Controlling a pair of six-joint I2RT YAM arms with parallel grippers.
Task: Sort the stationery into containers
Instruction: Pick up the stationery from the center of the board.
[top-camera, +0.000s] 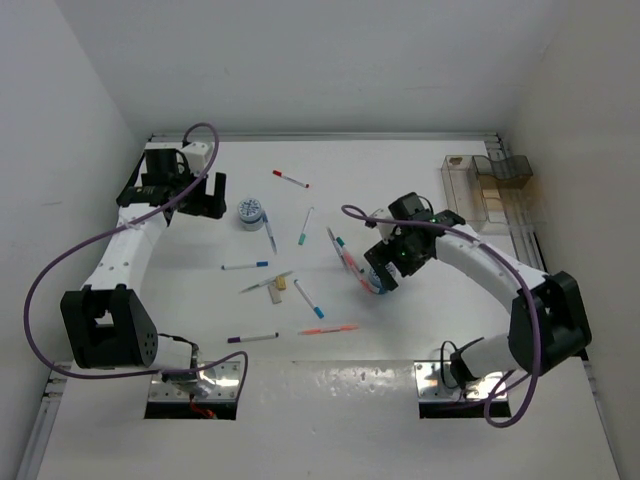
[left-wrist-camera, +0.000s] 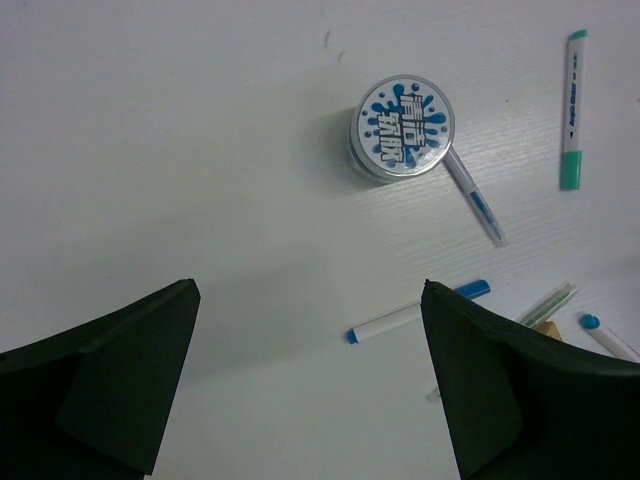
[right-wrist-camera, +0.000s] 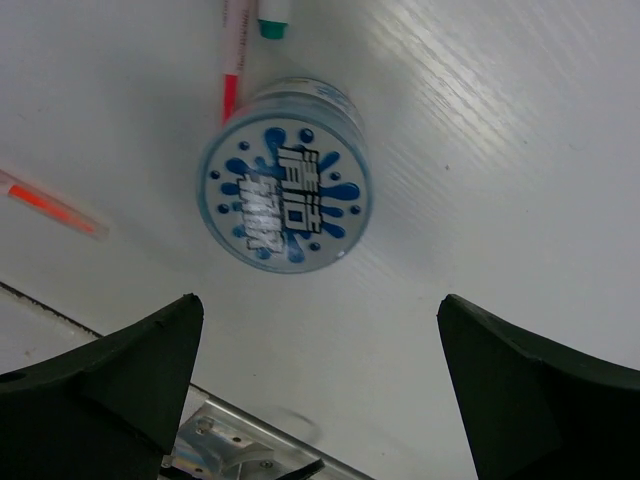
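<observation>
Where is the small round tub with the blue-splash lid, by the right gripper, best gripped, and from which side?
Across its curved side wall, from straight above: the round tub stands upright, lid facing up, and the right gripper is open wide.

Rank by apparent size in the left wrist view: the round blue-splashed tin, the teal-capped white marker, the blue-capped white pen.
Largest first:
round blue-splashed tin
teal-capped white marker
blue-capped white pen, nearly as long but thinner
</observation>
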